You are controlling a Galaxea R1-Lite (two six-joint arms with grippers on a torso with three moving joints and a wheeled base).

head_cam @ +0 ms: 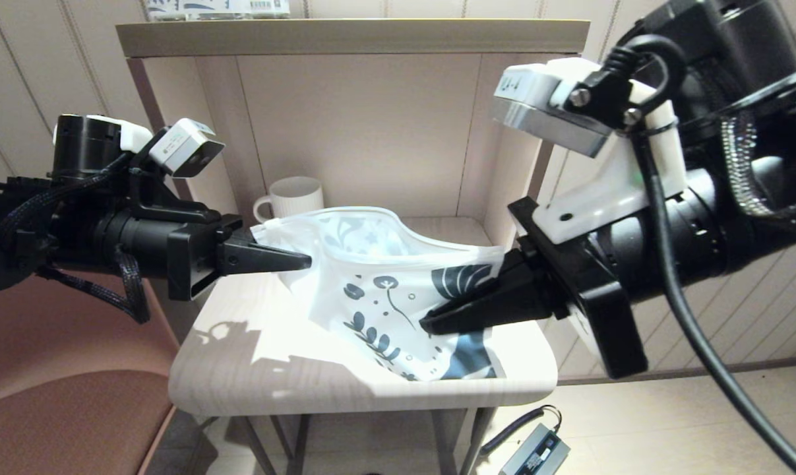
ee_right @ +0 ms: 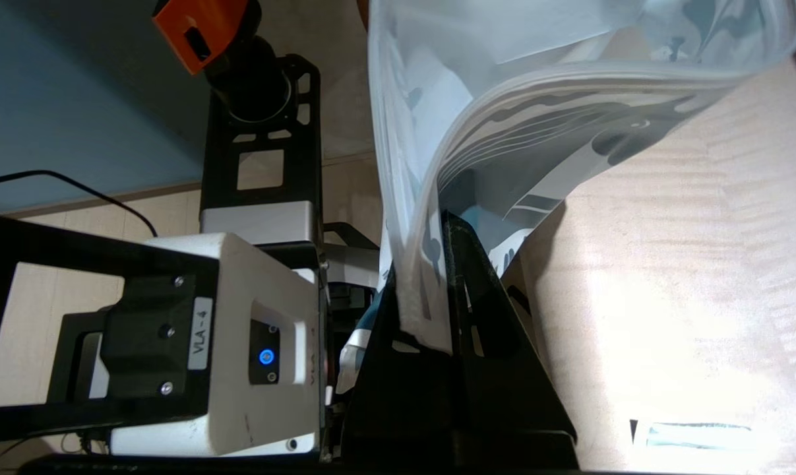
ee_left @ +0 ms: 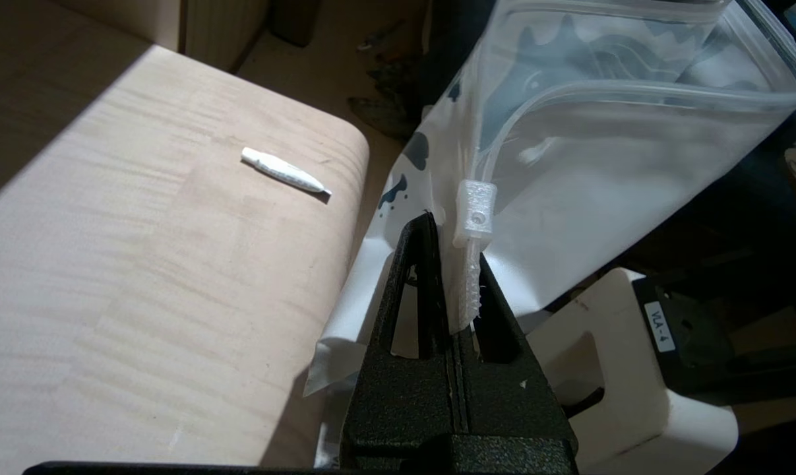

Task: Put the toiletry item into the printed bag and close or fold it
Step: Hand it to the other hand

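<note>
Pale wood-grain counter [head_cam: 239, 369] carries the printed bag [head_cam: 384, 290], a limp, light, slippery white plastic pouch with dark leaf prints, held up between both arms. Left gripper [ee_left: 452, 264] has its jaws clamped on the zipper end beside the slider, the firmest hold; right gripper [ee_right: 447, 264] pinches the printed end. Small white toiletry tube [ee_left: 284, 171] lies on the counter, outside the bag.
</note>
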